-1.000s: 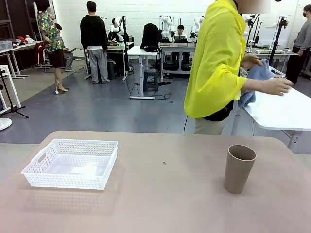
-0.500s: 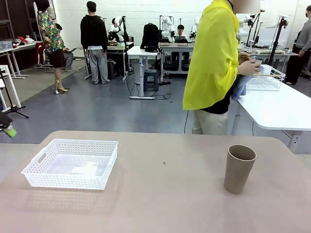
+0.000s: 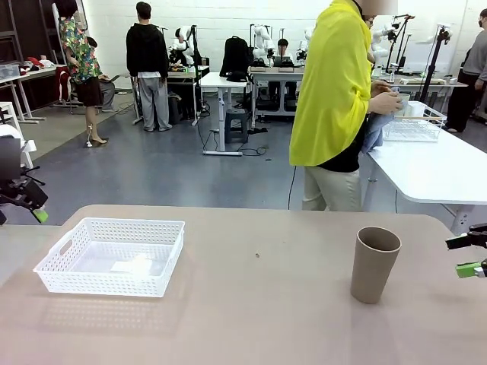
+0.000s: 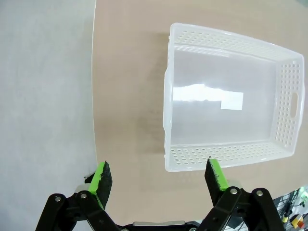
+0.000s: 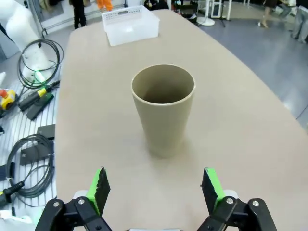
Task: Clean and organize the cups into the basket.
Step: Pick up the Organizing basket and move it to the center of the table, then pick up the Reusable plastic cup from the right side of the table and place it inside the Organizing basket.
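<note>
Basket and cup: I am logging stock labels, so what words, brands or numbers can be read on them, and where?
No readable text.
The white label on the floor of the basket: blank or too washed out to read.
The cup: plain walls, no print.

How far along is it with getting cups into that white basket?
Nothing is stowed yet: the basket is empty. In hand: the right arm's jaws stand open, facing the brown cup without touching it; the left arm's jaws hang open near the basket. Left: grasping that cup and placing it in the basket.
</note>
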`<state>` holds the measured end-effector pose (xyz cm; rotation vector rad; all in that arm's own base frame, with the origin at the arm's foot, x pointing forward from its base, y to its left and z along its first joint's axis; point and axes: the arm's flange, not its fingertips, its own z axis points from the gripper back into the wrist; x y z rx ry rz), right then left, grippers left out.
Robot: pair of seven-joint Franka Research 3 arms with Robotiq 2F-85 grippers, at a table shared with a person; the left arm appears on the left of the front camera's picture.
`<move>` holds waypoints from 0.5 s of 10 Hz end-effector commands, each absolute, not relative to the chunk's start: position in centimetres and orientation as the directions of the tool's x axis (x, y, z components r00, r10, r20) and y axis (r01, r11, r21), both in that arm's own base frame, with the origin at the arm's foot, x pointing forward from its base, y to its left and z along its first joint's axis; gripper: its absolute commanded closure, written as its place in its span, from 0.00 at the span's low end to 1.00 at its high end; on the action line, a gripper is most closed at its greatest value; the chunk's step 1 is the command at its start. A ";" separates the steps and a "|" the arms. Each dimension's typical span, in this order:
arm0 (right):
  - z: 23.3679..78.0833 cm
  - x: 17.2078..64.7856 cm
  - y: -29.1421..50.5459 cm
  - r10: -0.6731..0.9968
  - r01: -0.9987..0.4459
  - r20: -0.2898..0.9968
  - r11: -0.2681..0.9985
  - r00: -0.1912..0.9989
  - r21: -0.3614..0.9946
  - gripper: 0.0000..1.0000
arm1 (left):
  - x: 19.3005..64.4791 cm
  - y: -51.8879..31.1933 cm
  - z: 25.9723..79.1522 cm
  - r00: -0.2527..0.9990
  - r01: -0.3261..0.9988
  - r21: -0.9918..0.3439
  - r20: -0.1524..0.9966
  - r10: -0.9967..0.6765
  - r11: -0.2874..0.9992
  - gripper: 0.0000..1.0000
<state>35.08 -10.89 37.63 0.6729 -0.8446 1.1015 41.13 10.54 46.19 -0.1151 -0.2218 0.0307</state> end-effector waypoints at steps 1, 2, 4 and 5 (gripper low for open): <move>39.5 34.8 -12.4 0.494 -0.931 0.857 0.362 0.148 -0.048 0.00 | 40.0 10.4 46.8 0.971 0.000 -0.103 0.237 0.024 0.995 0.00; 39.5 34.8 -12.4 0.494 -0.931 0.857 0.362 0.148 -0.048 0.00 | 40.0 10.4 46.8 0.971 0.000 -0.103 0.237 0.024 0.995 0.00; 39.2 34.9 -12.2 0.489 -0.938 0.853 0.346 0.182 0.002 0.00 | 40.6 10.4 47.0 0.971 -0.011 -0.117 0.236 0.039 0.993 0.00; 38.4 35.1 -10.6 0.481 -0.966 0.874 0.250 0.064 -0.067 0.00 | 42.0 10.0 46.3 0.976 -0.013 -0.133 0.215 0.042 0.991 0.00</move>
